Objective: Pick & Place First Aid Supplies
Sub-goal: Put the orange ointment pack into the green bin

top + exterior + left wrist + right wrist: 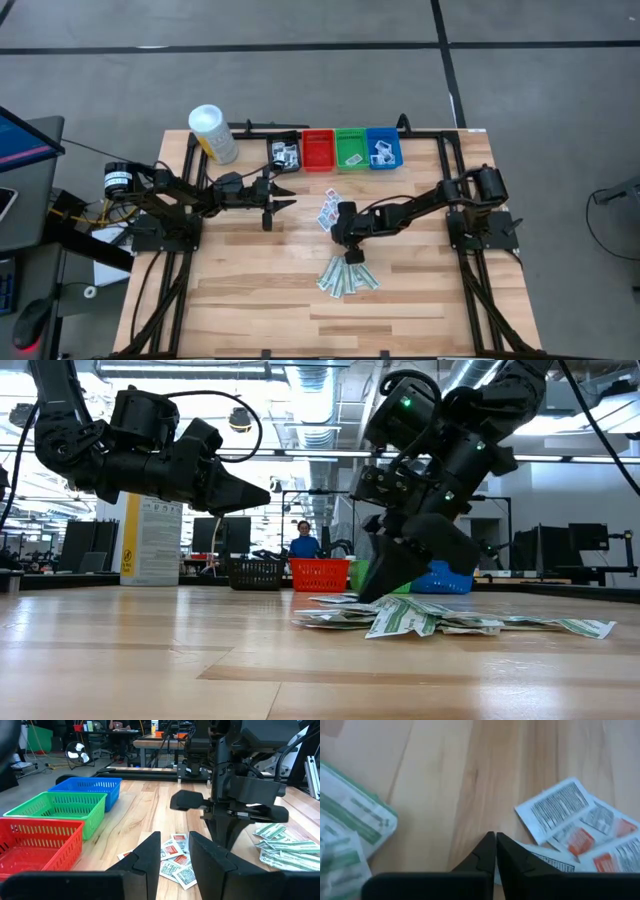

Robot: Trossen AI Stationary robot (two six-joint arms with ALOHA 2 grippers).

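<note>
Wooden table (pixel 250 290) carries white red-printed packets (pixel 329 211) and pale-green strips (pixel 348 277) mid-table; right gripper (pixel 352 254) clenched between them, left gripper (pixel 277 205) parted, empty.

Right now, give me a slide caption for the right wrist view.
Right tool shut, tips down by the white packets, green-wrapped strips off to one side.
</note>
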